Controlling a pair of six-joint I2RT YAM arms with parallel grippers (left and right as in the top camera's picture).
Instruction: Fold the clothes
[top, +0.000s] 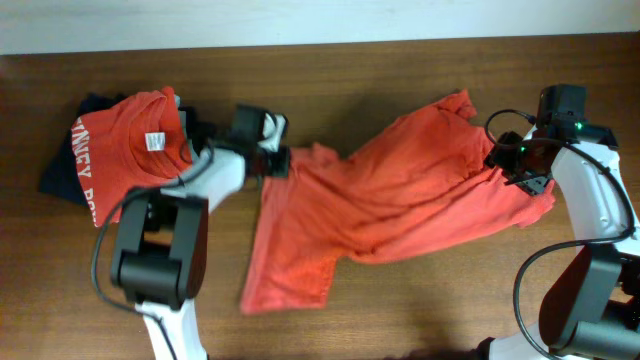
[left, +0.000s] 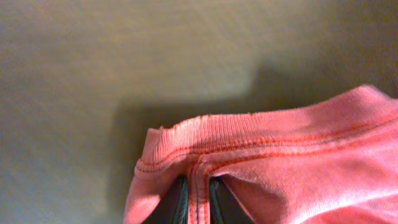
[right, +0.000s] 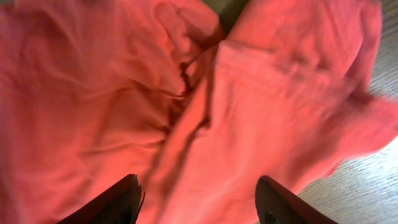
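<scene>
Shirts, two, both orange-red: a folded shirt lies at the left of the worktop on a navy garment and a pale grey one; a crumpled shirt sprawls across the middle. The left gripper has its jaws pinching the ribbed left edge; the right gripper has its jaws spread above the right end.

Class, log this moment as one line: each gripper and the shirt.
left gripper: shut on ribbed edge of orange T-shirt | right gripper: open over same shirt | shirt: crumpled, unfolded
</scene>
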